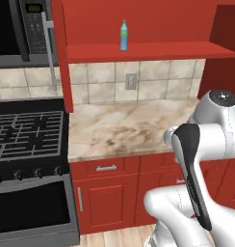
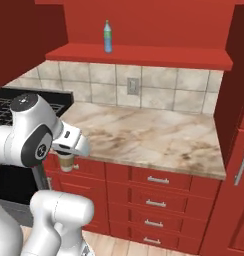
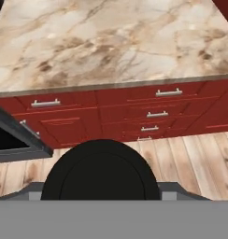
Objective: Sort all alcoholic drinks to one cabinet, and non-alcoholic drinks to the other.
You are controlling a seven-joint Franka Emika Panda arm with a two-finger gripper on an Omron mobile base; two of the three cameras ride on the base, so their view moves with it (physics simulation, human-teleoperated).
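End effector [image 2: 67, 159] pinching cup [image 2: 66, 163], upright, below surface [image 2: 144, 132] edge; cabinet shelf [image 2: 139, 55] with blue bottle [image 2: 108, 36] well above, ahead.

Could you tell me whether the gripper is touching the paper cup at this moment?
Touching. In the right base view the paper cup hangs from the gripper off the counter; the hand view shows its dark lid between the fingers.
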